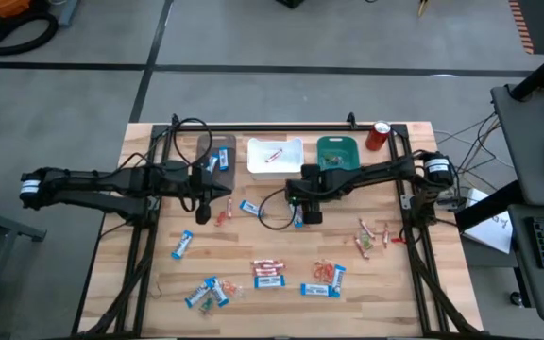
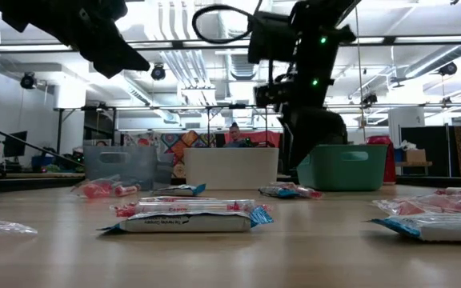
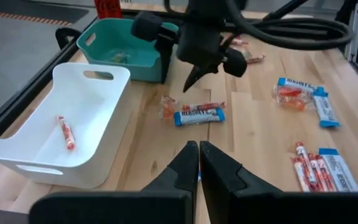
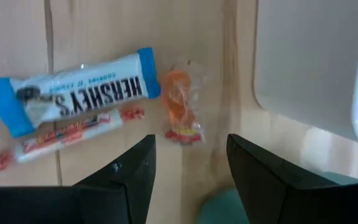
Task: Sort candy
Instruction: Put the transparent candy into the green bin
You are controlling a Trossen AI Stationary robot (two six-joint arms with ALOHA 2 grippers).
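Wooden table [image 1: 385, 283]: right gripper [image 4: 188, 163] open above candy [image 4: 73, 93].

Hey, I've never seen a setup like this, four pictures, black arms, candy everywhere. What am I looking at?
It is a two-armed robot at a light wooden table, sorting candy. One picture looks straight down, one sits at tabletop level, and two come from cameras on the arms' wrists. Each arm ends in a two-finger tool. The left tool is shut and holds nothing. The right tool is open, hovering over a small orange-wrapped sweet beside a blue-and-white wrapped bar. At the far edge stand a grey bin, a white plastic bin with one red-and-white sweet, a teal bin and a red soda can.
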